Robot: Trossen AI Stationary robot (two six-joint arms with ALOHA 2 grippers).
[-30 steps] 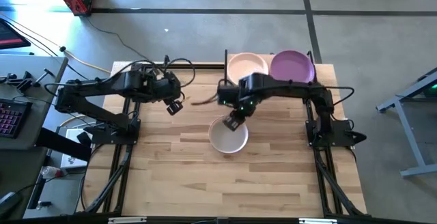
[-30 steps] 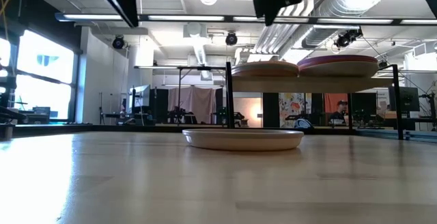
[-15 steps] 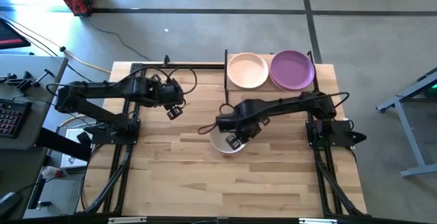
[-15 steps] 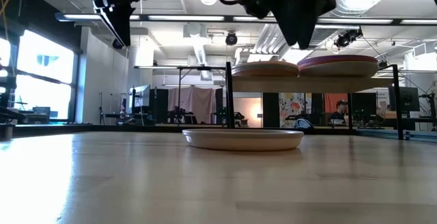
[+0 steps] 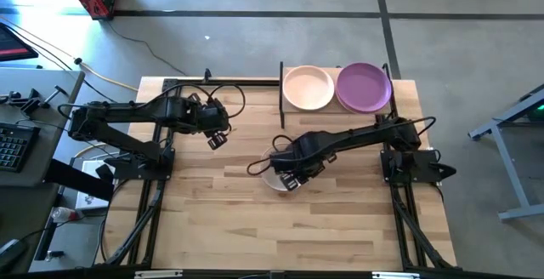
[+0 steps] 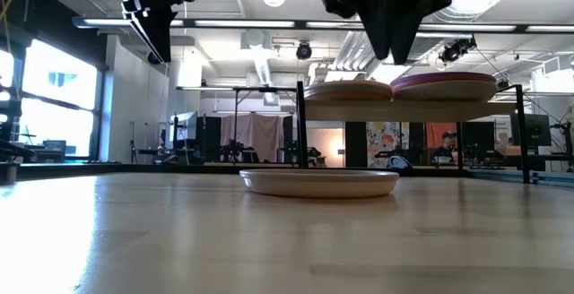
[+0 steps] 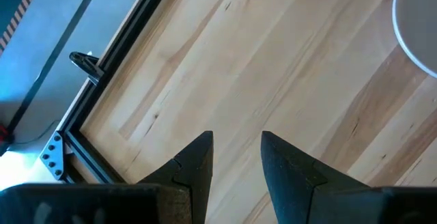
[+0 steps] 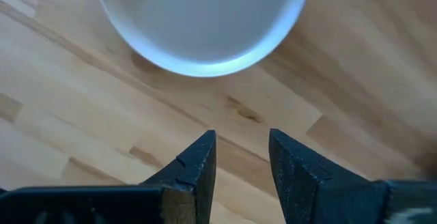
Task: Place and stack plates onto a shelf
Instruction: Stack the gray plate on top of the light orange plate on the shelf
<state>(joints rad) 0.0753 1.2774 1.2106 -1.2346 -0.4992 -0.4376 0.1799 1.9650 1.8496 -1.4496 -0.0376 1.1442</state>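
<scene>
Mid-table, the white plate (image 5: 277,177) lies flat, rim up, beneath the right gripper (image 5: 293,178).

Light-wood plank tabletop (image 5: 212,211), matte white plate (image 8: 201,19), matte dark gripper fingers (image 7: 194,166), black metal frame (image 7: 102,162)

Your left gripper (image 7: 235,162) hangs over bare wooden tabletop (image 7: 252,67), its two dark fingers (image 7: 194,166) a small gap apart with nothing between them. You catch the pale rim of a white plate (image 7: 416,26) at the frame's edge, well apart from the fingers. The table's black metal frame (image 7: 123,60) borders grey floor (image 7: 48,39).
</scene>
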